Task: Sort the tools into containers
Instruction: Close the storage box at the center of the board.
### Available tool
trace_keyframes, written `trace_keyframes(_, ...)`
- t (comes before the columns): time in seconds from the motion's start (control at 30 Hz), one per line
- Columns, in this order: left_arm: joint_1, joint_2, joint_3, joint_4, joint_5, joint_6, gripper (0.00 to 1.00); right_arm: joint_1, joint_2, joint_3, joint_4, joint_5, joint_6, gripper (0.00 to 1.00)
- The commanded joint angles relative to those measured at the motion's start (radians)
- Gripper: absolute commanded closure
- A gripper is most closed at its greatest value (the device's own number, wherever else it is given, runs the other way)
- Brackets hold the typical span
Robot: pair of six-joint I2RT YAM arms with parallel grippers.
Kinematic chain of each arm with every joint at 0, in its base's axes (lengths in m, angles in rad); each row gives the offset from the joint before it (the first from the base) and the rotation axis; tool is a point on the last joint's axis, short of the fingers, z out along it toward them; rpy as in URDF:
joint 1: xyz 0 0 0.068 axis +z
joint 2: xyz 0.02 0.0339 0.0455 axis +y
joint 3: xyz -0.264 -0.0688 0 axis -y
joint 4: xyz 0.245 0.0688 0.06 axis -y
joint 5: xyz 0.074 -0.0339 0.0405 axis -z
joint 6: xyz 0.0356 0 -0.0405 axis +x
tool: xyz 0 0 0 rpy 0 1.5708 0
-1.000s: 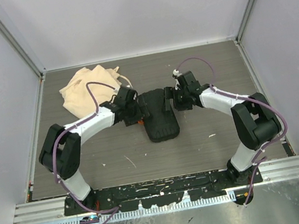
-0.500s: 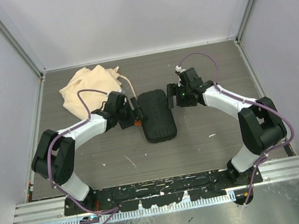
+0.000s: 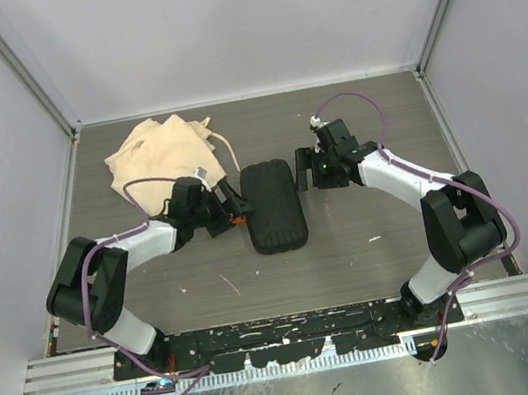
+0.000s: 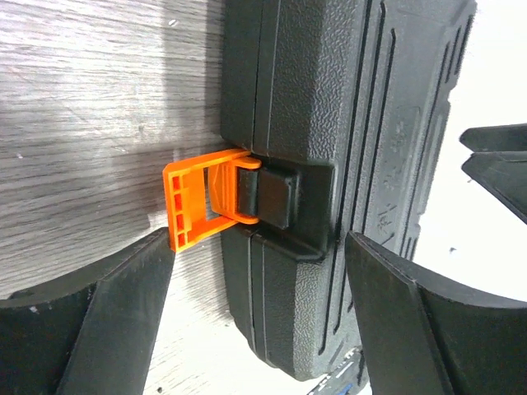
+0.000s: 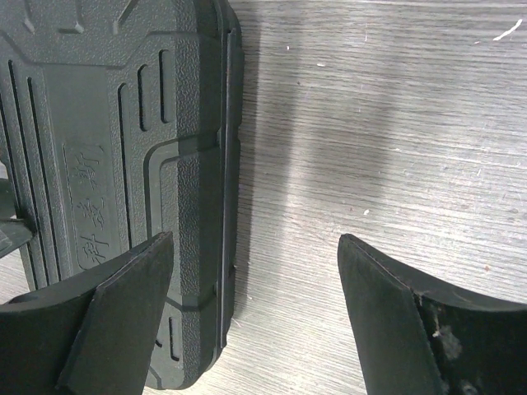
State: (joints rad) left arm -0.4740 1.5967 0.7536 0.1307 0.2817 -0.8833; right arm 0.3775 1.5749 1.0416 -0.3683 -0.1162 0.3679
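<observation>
The black tool case (image 3: 274, 206) lies shut in the middle of the table. Its orange latch (image 3: 240, 218) sticks out flat from its left edge. In the left wrist view the latch (image 4: 202, 202) hangs off the case (image 4: 329, 156), between my fingers. My left gripper (image 3: 233, 206) is open, just left of the case at the latch (image 4: 259, 247). My right gripper (image 3: 303, 173) is open at the case's far right edge, one finger over the lid (image 5: 115, 164), the other over bare table (image 5: 255, 243). The beige cloth bag (image 3: 158, 154) lies at the back left. No tools show.
Grey walls and metal rails (image 3: 32, 84) enclose the table on three sides. A white cord (image 3: 225, 148) trails from the bag toward the case. Small white scuffs (image 3: 228, 285) mark the table in front.
The case lid has stayed shut. My left gripper has drawn back slightly to the left, still at the case. My right gripper has backed off slightly to the right.
</observation>
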Motion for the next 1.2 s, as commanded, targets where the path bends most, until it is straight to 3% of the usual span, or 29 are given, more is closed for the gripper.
trace_keyframes(0.0,0.013,-0.017,-0.019,0.202,0.119,-0.045,0.14,-0.001,-0.051,0.034,0.017,-0.005,-0.014,0.16)
trace_keyframes(0.2,0.017,-0.025,-0.022,0.266,0.153,-0.057,0.02,-0.001,-0.043,0.030,0.024,-0.019,-0.015,0.15)
trace_keyframes(0.53,0.049,-0.104,0.003,0.015,0.020,0.031,0.02,-0.002,-0.029,0.015,0.036,-0.040,-0.011,0.16)
trace_keyframes(0.97,0.067,-0.054,-0.034,-0.001,-0.027,0.012,0.31,0.000,-0.022,0.006,0.047,-0.061,-0.008,0.16)
trace_keyframes(1.17,0.068,0.007,-0.009,-0.034,-0.039,0.018,0.40,0.000,-0.039,0.004,0.048,-0.056,-0.007,0.16)
